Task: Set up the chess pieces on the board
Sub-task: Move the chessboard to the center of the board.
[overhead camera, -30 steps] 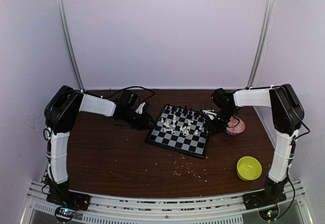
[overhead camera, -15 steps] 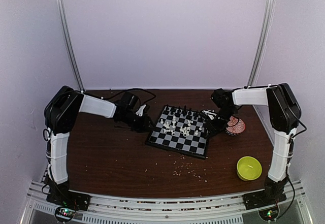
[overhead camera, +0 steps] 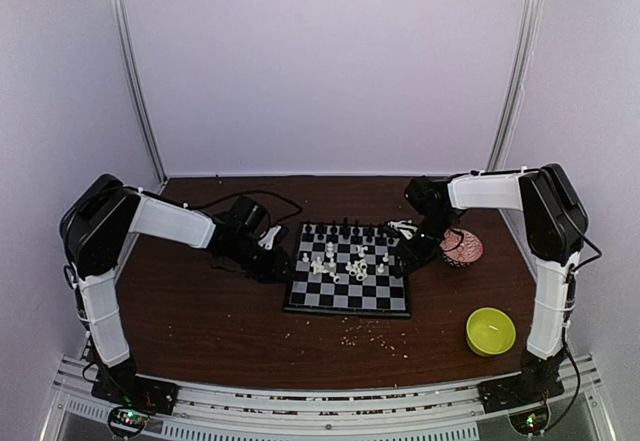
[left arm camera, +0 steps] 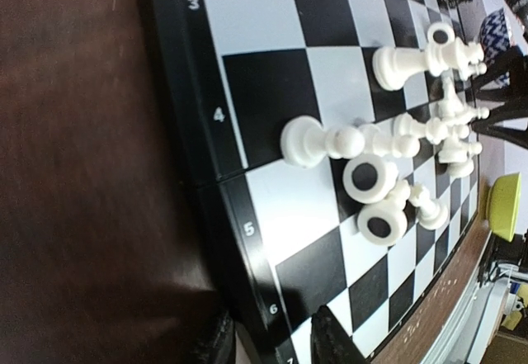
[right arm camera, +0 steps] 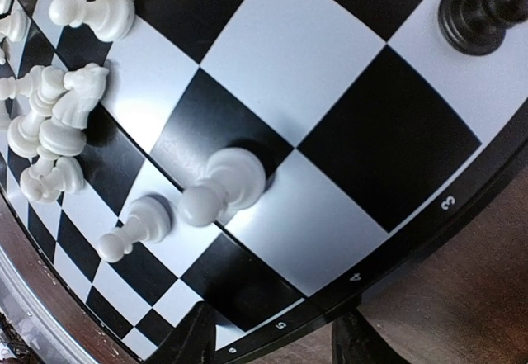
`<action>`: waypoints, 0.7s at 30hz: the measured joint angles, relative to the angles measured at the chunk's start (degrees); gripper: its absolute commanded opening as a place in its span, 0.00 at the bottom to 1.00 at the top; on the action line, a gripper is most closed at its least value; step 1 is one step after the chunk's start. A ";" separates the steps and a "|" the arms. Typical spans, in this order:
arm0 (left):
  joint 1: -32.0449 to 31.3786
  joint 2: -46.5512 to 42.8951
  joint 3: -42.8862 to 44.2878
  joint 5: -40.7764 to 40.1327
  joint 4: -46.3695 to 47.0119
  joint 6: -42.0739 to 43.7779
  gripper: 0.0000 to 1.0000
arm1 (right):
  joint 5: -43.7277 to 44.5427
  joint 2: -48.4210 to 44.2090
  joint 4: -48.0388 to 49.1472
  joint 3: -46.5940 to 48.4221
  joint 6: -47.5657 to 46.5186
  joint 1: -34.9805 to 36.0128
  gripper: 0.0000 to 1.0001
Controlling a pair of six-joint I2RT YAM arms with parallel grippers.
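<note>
Board (overhead camera: 347, 312) swung square between grippers | left gripper (left arm camera: 276, 341), right gripper (right arm camera: 276, 337) part-open astride rim, contact unclear | chess pieces (overhead camera: 345, 264) unsorted ahead

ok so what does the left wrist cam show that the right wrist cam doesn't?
Left wrist only: the yellow-green bowl beyond the board's far side, a patterned bowl at top right, and two toppled white pieces with their round undersides facing the camera.
Right wrist only: a black pawn up close, and what looks like a white knight.
Both: the board with its printed rim numbers, a jumbled cluster of white pieces, and the view's own fingertips either side of the rim, for the left hand and the right hand.
</note>
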 measured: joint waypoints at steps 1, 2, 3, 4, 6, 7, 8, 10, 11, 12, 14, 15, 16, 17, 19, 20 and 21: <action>-0.26 -0.90 -1.16 -0.22 -0.13 0.00 0.31 | -0.02 0.00 0.02 0.00 -0.07 0.37 0.46; -0.48 -1.79 -2.27 -0.35 -0.24 0.00 0.32 | -0.07 0.00 0.07 0.00 -0.13 0.74 0.46; -0.74 -2.71 -3.32 -0.52 -0.37 0.00 0.31 | -0.22 0.00 0.15 -0.04 -0.20 1.14 0.46; -0.83 -3.61 -4.42 -0.81 -0.48 0.00 0.31 | -0.42 -0.04 0.35 -0.20 -0.33 1.51 0.46; -1.40 -5.22 -6.36 -1.22 -0.63 -0.02 0.31 | -0.85 -0.17 0.74 -0.63 -0.74 2.14 0.46; -1.60 -5.95 -7.26 -1.33 -0.61 -0.04 0.31 | -1.11 -0.35 1.07 -0.96 -0.98 2.43 0.46; -1.77 -6.49 -7.96 -1.42 -0.61 -0.11 0.31 | -1.33 -0.55 1.33 -1.27 -1.11 2.67 0.46; -2.14 -7.72 -9.49 -1.79 -0.39 -0.39 0.31 | -1.73 -0.92 1.79 -1.99 -1.33 3.19 0.46; -2.29 -8.37 -10.32 -2.01 -0.28 -0.52 0.31 | -1.95 -1.07 1.97 -2.32 -1.49 3.48 0.46; -2.47 -9.01 -11.02 -2.27 -0.20 -0.66 0.31 | -2.12 -1.18 2.14 -2.62 -1.62 3.78 0.46; -2.84 -9.92 -12.07 -2.80 -0.15 -1.01 0.31 | -2.23 -1.64 2.54 -3.26 -1.73 4.46 0.46; -3.10 -10.51 -12.68 -3.28 -0.13 -1.18 0.31 | -2.23 -1.84 2.58 -3.52 -1.84 4.81 0.46; -3.32 -10.93 -13.07 -3.63 -0.20 -1.31 0.31 | -2.21 -2.03 2.62 -3.78 -1.95 5.14 0.46; -3.56 -11.34 -13.46 -4.04 -0.20 -1.53 0.31 | -2.21 -2.16 2.62 -4.04 -2.05 5.46 0.46; -4.09 -12.15 -14.32 -4.92 -0.13 -1.97 0.31 | -2.21 -2.49 2.62 -4.48 -2.29 6.05 0.46; -4.37 -12.57 -14.71 -5.29 -0.13 -2.19 0.31 | -2.19 -2.71 2.60 -4.83 -2.40 6.36 0.46; -4.70 -12.96 -15.10 -5.73 -0.13 -2.45 0.31 | -2.19 -2.89 2.60 -5.05 -2.47 6.58 0.46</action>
